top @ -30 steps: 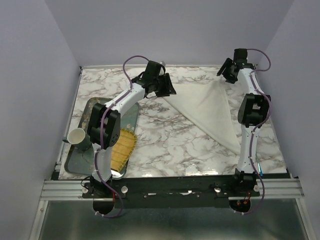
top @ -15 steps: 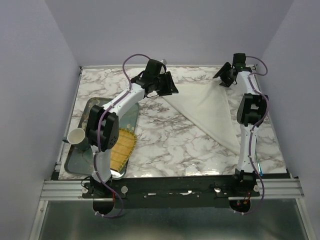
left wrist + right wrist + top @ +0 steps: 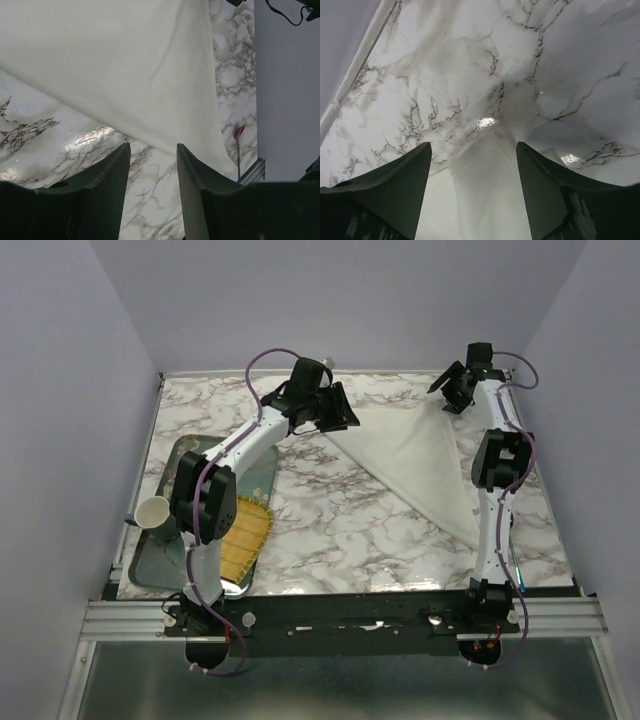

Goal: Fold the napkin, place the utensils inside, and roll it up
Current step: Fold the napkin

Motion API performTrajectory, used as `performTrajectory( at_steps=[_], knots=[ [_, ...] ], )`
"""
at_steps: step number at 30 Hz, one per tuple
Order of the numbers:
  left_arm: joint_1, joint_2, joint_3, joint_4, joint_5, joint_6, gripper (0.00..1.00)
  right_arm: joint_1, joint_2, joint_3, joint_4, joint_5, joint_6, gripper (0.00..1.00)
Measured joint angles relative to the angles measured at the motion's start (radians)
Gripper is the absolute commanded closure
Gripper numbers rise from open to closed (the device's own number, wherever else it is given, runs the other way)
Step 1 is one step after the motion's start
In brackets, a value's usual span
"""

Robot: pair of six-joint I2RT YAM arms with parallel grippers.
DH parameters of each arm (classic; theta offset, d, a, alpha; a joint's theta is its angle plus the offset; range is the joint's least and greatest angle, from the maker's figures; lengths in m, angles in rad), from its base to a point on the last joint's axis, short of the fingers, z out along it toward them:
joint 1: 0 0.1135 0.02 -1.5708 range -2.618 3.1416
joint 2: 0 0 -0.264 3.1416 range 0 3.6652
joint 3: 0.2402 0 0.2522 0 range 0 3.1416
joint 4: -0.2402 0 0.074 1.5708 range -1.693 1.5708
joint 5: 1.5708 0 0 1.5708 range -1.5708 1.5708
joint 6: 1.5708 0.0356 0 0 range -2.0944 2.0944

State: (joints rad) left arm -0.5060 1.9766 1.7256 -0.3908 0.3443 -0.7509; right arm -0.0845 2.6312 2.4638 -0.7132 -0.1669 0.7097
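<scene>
Holding a yellow mat [image 3: 245, 530], perhaps a cup [image 3: 153, 512], the tray [image 3: 175, 450]; left pincer [image 3: 152, 147], right pincer [image 3: 473, 147] both apart by napkin [image 3: 415, 455].

Bright, even, cool light from overhead, with hardly a hard shadow anywhere.

White glare sits on the glossy marble table [image 3: 330, 530] just beside the napkin [image 3: 415, 465]: a streak below its edge in the left wrist view, 2 small patches by its corner in the right wrist view. A faint shadow hugs the napkin's edge. Nearest the lens, the left gripper [image 3: 152, 150] and right gripper [image 3: 472, 147] are dark and slightly blurred.
</scene>
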Motion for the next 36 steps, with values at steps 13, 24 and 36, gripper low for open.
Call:
performTrajectory(
  at_steps=[13, 24, 36],
  knots=[
    [0.016, -0.019, 0.000, 0.032, 0.063, -0.024, 0.50, 0.011, 0.038, 0.046, -0.055, 0.020, 0.034, 0.40],
    [0.049, -0.090, -0.023, 0.064, 0.079, -0.036, 0.50, 0.013, 0.046, 0.063, -0.083, 0.021, 0.043, 0.64],
    [0.055, -0.105, -0.040, 0.077, 0.080, -0.036, 0.50, 0.021, -0.005, -0.043, -0.032, 0.066, -0.005, 0.80]
  ],
)
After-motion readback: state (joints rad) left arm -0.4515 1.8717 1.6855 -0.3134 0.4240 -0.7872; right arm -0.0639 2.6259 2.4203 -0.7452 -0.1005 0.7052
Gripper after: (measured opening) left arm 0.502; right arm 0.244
